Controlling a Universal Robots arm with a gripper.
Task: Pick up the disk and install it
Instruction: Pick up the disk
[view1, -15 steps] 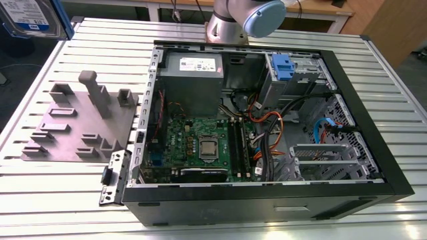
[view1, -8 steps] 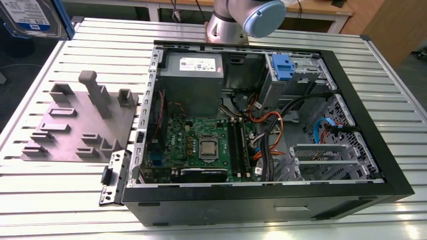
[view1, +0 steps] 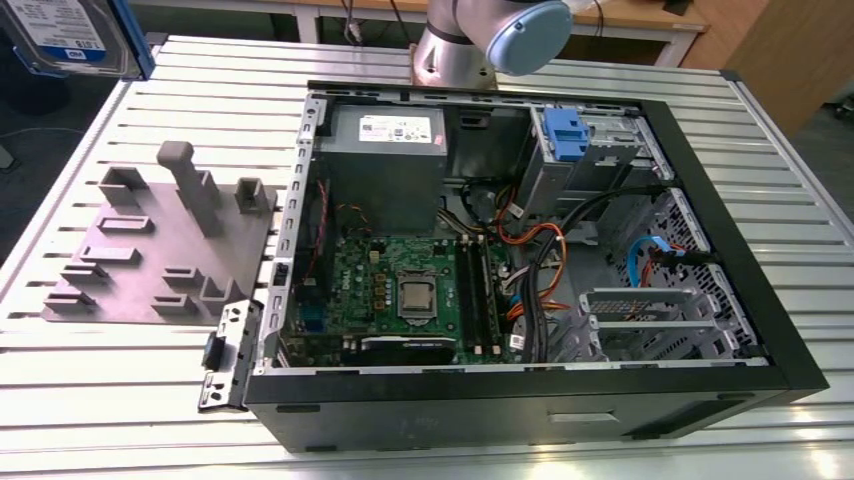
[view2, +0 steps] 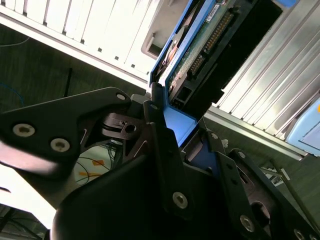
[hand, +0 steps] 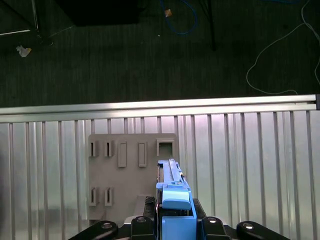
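Ribbed silver table (view1: 134, 400) holds the big open computer case (view1: 534, 400), and the disk (view1: 74, 40) is up at the exterior view's upper left, already lifted, squeezed in the pincer (hand: 175, 223), not yet put inside the case.

The disk (view1: 70, 40), bearing a white-and-blue label inside a blue bracket, hangs tilted in the exterior view's upper left corner, clamped in the gripper (view2: 182, 122).

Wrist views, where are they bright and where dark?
In the first wrist view the table glares while the floor is dim; in the second wrist view the gripper is shadowed, the held disk well lit.
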